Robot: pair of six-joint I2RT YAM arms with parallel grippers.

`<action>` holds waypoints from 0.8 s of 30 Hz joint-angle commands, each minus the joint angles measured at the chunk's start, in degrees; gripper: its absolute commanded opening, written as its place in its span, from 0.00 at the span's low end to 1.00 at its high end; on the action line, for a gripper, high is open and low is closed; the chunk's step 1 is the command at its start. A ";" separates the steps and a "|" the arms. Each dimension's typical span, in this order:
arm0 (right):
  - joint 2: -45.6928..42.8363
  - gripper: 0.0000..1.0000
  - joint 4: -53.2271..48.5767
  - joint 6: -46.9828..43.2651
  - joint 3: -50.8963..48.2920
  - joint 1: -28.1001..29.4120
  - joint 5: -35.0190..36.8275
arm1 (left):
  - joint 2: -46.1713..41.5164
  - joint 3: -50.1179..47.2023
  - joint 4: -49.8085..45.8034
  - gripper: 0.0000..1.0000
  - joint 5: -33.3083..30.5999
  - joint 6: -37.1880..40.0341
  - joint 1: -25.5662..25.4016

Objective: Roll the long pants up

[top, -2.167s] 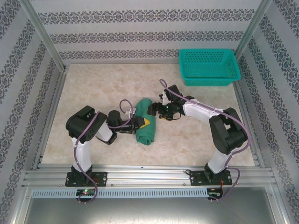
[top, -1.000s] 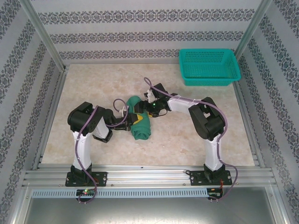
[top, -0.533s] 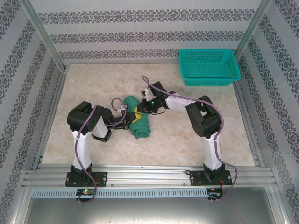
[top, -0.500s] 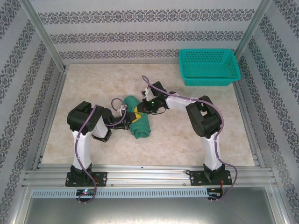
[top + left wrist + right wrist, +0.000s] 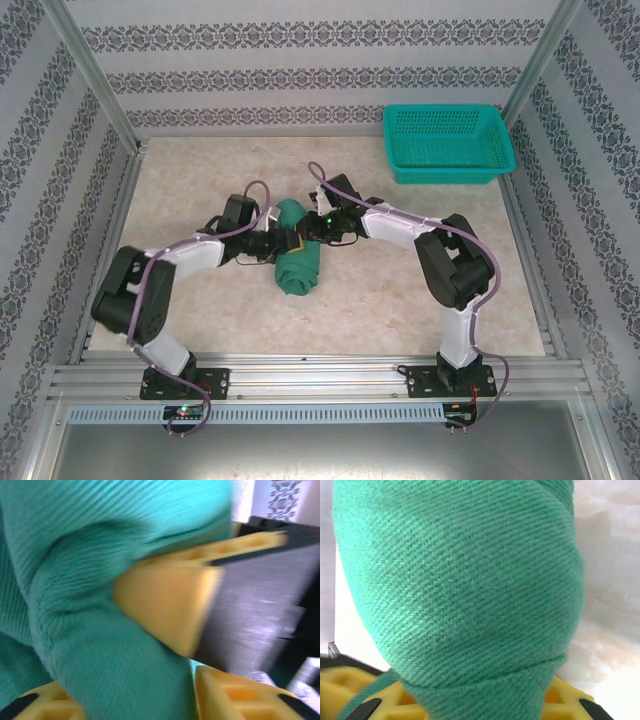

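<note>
Long pants (image 5: 298, 268) lie rolled; right tool (image 5: 305, 235) grasps them; left tool (image 5: 284, 243) grip cannot be told.

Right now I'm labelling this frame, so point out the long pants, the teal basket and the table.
long pants (image 5: 298, 265), top external view, middle of the rolled bundle.
teal basket (image 5: 447, 172), top external view, its near wall.
table (image 5: 190, 190), top external view, bare far-left patch.

tally: long pants (image 5: 297, 258) – one. teal mesh basket (image 5: 447, 143) – one. table (image 5: 190, 180) – one. arms – two: left arm (image 5: 150, 285), right arm (image 5: 452, 268). grippers – two: left gripper (image 5: 283, 243), right gripper (image 5: 309, 232).
</note>
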 commanded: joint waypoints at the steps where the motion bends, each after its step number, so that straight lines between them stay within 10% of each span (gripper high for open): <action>1: 1.45 0.00 -12.88 -2.43 -1.73 2.15 4.08 | -7.48 6.82 -9.97 0.54 -6.20 12.76 1.30; 11: -3.18 0.00 -22.48 -4.84 5.32 0.28 12.22 | -2.56 3.73 -5.22 0.48 -5.28 10.68 1.65; 24: -5.64 0.00 -35.84 -8.06 30.26 -16.33 12.55 | 6.85 3.36 1.95 0.37 -0.19 8.65 1.58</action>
